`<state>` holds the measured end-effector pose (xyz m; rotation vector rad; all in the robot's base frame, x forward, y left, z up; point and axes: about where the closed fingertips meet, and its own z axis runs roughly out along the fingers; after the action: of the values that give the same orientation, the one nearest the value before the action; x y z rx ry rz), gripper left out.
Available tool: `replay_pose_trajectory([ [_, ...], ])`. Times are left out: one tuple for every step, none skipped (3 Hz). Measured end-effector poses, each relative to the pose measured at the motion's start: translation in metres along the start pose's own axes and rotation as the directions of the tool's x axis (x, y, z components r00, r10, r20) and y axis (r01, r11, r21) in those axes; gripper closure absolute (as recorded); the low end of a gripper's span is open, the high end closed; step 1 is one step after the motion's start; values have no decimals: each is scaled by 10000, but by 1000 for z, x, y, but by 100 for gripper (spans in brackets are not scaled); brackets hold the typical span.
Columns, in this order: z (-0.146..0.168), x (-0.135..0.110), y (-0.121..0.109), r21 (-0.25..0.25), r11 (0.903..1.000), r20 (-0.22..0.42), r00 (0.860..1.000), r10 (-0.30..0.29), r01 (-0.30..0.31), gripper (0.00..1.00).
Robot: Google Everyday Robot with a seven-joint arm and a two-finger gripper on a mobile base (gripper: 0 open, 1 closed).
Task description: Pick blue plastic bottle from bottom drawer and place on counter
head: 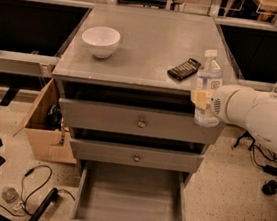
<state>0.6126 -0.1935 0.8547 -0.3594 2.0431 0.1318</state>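
Camera view: gripper [203,103] pinches clear blue plastic bottle [209,77] beside flat grey counter [146,48].

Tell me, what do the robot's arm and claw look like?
The arm is a thick, smooth, rounded white shell; no cables show on it. Its claw, at the front right corner of the counter on the blue plastic bottle, is small, with a pale yellowish finger pad against a white rounded wrist.

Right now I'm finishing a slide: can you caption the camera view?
The gripper holds the blue plastic bottle upright beside the front corner of the counter, bottom drawer open below.
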Motion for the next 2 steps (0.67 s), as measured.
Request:
replay_pose_trajectory([
  [13, -39, 5, -135, 9975, 603, 9958, -687, 696, 100],
  [45, -99, 14, -333, 9840, 1529, 9739, -1679, 1749, 100],
])
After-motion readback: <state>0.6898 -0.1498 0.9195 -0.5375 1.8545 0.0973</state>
